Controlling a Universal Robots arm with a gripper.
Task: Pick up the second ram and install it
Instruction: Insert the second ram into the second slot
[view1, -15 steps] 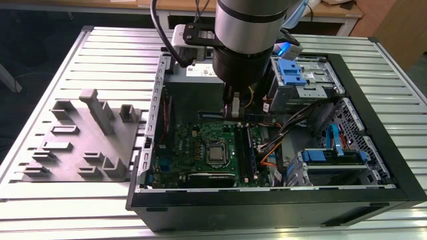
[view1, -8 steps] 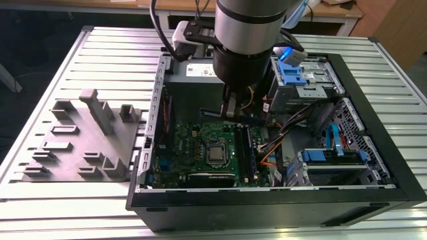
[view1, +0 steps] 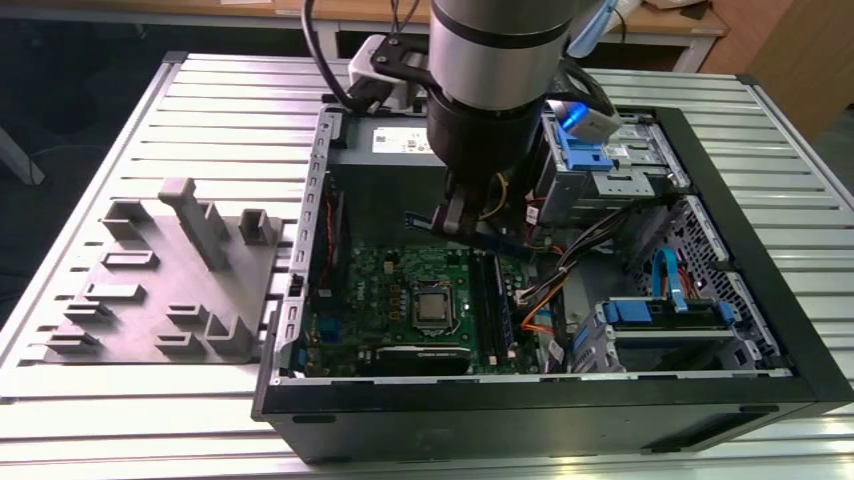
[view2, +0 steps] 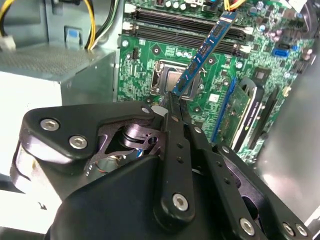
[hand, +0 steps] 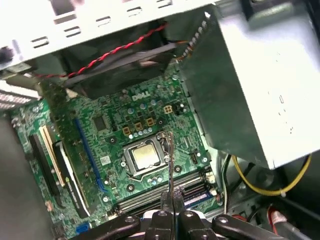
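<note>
**Memory stick gripped above the board, not yet seated**

The black fingers (view2: 171, 112) were clamped on the flat faces of the long, thin blue-green memory stick with its row of black chips (view2: 205, 50), probably to leave its contact edge free. In the exterior view it hung inside the open black computer case (view1: 534, 410) on the ribbed metal tabletop (view1: 200, 110). It was above the green motherboard (view1: 387, 290), at about one o'clock from the square processor socket (view1: 431, 308). The narrow black plastic slots (view1: 489, 320) lay at three o'clock of that socket. The stick ran at an angle to them and apart from them, so installation looked unfinished.
</note>
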